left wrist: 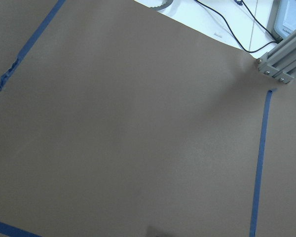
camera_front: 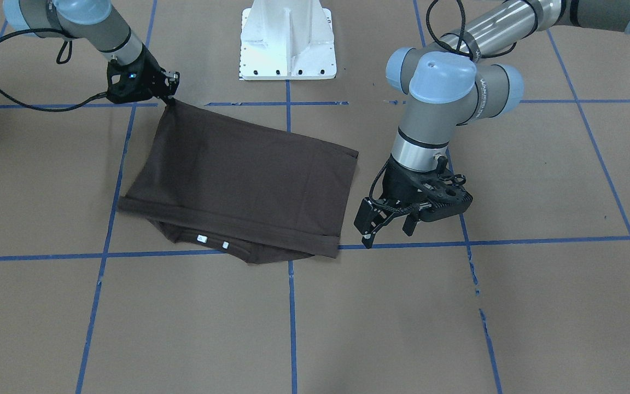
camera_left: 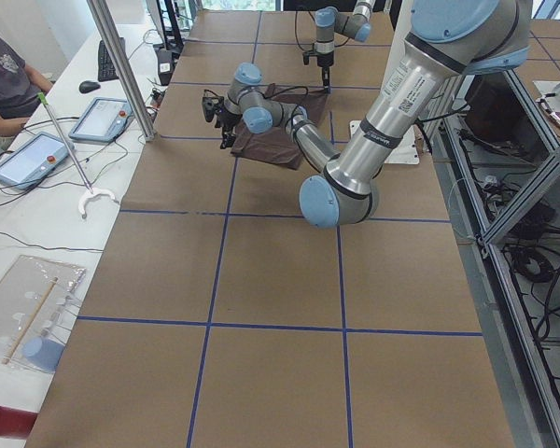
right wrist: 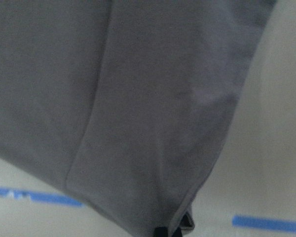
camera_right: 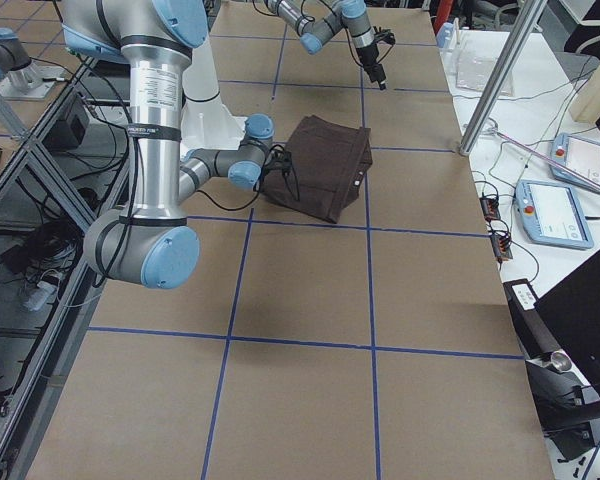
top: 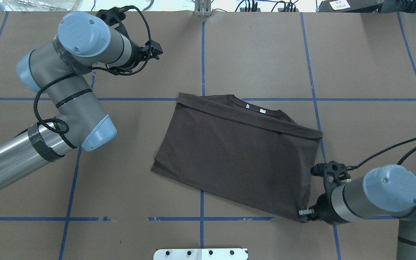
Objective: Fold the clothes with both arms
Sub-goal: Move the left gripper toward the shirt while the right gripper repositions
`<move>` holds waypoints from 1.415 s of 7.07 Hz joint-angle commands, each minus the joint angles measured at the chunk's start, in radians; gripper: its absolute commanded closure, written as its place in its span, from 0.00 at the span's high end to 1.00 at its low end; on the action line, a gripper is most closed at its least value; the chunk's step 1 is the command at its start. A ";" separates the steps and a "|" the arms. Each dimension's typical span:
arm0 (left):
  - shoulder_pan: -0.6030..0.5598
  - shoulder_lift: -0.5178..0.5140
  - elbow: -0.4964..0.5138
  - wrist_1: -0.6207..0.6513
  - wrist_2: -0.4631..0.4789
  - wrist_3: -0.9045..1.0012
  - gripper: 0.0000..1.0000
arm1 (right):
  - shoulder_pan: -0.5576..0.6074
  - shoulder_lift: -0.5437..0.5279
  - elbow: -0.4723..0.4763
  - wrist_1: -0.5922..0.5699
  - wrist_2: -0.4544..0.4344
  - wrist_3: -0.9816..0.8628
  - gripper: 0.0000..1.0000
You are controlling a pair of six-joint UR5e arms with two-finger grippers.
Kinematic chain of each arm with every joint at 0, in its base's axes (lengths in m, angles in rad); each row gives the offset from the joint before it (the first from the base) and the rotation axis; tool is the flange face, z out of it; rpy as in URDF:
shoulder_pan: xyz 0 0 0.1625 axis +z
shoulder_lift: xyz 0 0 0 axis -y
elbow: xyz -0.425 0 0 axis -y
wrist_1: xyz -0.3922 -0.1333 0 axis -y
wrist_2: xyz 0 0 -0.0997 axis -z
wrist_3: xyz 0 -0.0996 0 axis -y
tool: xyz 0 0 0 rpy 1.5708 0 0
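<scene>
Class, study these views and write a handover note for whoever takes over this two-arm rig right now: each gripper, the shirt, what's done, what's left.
Left gripper: open, empty, hovering beside the shirt's side edge, not touching it.
Right gripper: shut on a lifted corner of the dark brown short-sleeved T-shirt, on the robot's side.
Shirt: on the brown paper table, folded once, hem laid across near the collar; white neck tags show at the far edge.
Left: probably lay the held corner down, then fold again.

Overhead faces front camera (both steep), sharing the T-shirt (camera_front: 238, 180); wrist cameras close.
</scene>
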 commanded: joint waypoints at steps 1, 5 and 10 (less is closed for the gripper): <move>0.008 0.007 -0.035 0.001 -0.001 -0.003 1.00 | -0.158 -0.040 0.046 0.011 0.002 0.023 0.99; 0.198 0.137 -0.191 0.050 -0.051 -0.250 0.99 | 0.034 0.027 0.135 0.020 -0.113 0.063 1.00; 0.430 0.138 -0.224 0.196 0.054 -0.472 0.83 | 0.239 0.129 0.124 0.019 -0.098 0.062 1.00</move>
